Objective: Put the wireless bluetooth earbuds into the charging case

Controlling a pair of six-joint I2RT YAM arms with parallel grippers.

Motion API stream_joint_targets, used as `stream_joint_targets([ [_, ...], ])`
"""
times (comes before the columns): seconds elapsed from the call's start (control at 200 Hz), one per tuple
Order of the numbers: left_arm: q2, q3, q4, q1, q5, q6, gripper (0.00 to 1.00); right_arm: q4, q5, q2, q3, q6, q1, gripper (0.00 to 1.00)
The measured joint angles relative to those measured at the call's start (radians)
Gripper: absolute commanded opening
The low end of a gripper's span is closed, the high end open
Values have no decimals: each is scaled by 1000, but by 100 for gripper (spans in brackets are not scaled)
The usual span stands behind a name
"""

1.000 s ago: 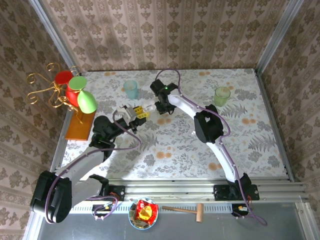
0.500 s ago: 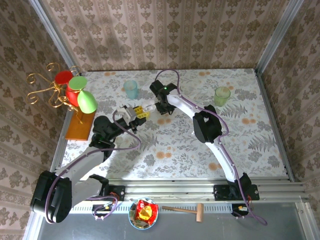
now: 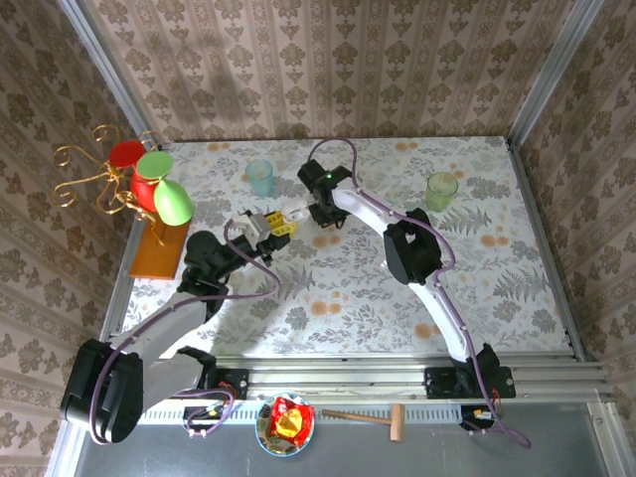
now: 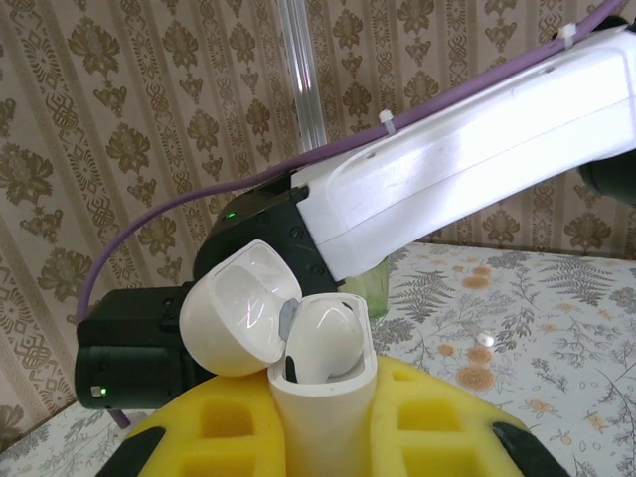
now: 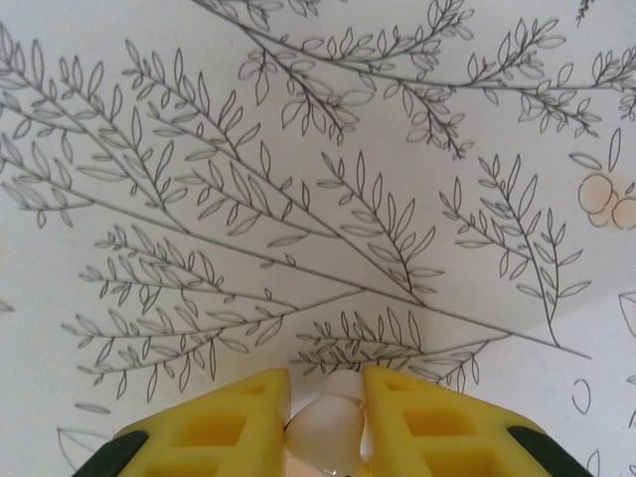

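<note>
Yellow pads of the left gripper (image 4: 326,425) are clamped on the case (image 4: 323,393), which stands upright at the bottom centre of the left wrist view. Its lid (image 4: 238,318) is swung open to the left. A white rounded shape sits in the mouth of the case; I cannot tell whether that is an earbud already seated or part of the case.

At the bottom centre of the right wrist view, the right gripper (image 5: 326,386) stands narrow, with a small whitish earbud (image 5: 323,432) pinched between its pads. It is right down at the leaf-patterned table (image 5: 298,149) top. In the overhead view the two grippers sit close together near the middle of the far half of the table, the right one just right of the left.

The risks from here, as I judge them:
- The earbud is small and smooth and is held only near the pad tips, so a nudge against the rim of the case could squeeze it out or twist it.
- The lid leans over the left side of the opening. A crooked approach could knock it shut or push the case askew in its grip.
- The earbud's orientation is partly hidden by the pads. If it is turned wrong, it may sit on the rim instead of dropping in.
</note>
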Motion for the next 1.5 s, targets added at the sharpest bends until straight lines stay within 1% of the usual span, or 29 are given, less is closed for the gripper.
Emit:
stream_joint_targets([
  [0.155, 35, -12, 69, 37, 3, -48, 0, 106, -52, -184, -270, -1, -11, 23],
  [0.325, 56, -13, 105, 45, 12, -75, 0, 257, -154, -470, -546, -3, -48, 24],
  [0.495, 70, -13, 124, 45, 29, -78, 0, 422, -332, -745, -740, -5, -81, 24],
  [0.67, 99, -7, 128, 45, 54, -85, 0, 587, -552, -917, -848, -8, -77, 24],
  [0.83, 121, 2, 136, 45, 74, -98, 0, 710, -712, -988, -896, -13, -70, 25],
  [0.99, 124, 8, 146, 39, 90, -108, 0, 820, -808, -1038, -956, -16, -53, 24],
  [1.25, 138, 26, 154, 13, 126, -127, 1, 866, -853, -1043, -959, -51, 5, 24],
  [1.5, 133, 28, 157, 13, 135, -137, 1, 855, -847, -1043, -959, -98, 8, 24],
])
